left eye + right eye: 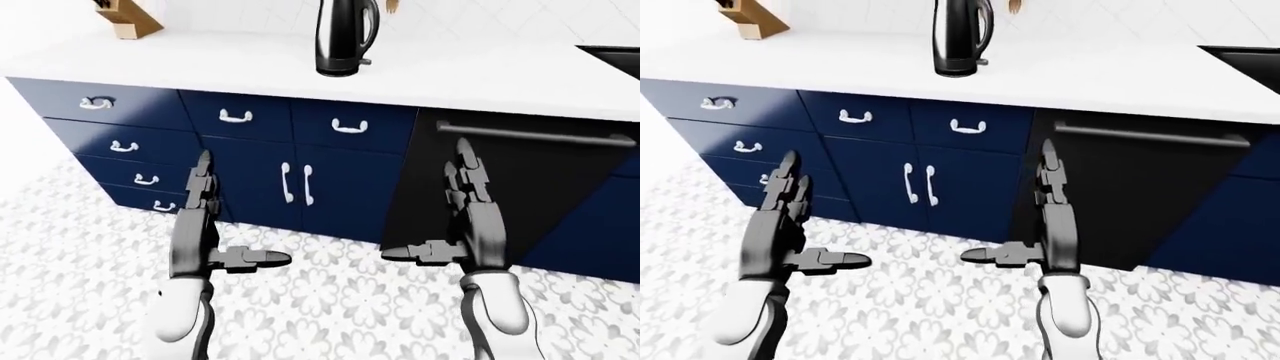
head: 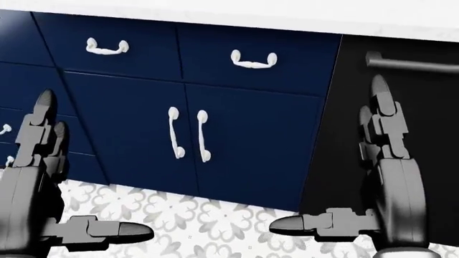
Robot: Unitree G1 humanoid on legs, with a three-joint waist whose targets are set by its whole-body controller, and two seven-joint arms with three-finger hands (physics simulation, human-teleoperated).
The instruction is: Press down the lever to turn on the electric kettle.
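Observation:
The black electric kettle (image 1: 345,36) stands upright on the white counter (image 1: 470,79) at the top of the left-eye view. A small lever (image 1: 367,61) sticks out at its base on the right. Both hands hang well below the counter, before the cabinet doors. My left hand (image 1: 240,214) is open, its fingers (image 1: 203,180) pointing up and its thumb pointing right. My right hand (image 1: 425,201) is open too, with its fingers (image 1: 466,171) upright before the black panel and its thumb pointing left. Neither hand touches anything.
Navy drawers and doors (image 1: 330,180) with white handles fill the cabinet under the counter. A black dishwasher front (image 1: 540,187) with a bar handle is to the right. A wooden knife block (image 1: 130,22) stands at the top left. A dark basin or stove edge (image 1: 615,58) shows at the far right.

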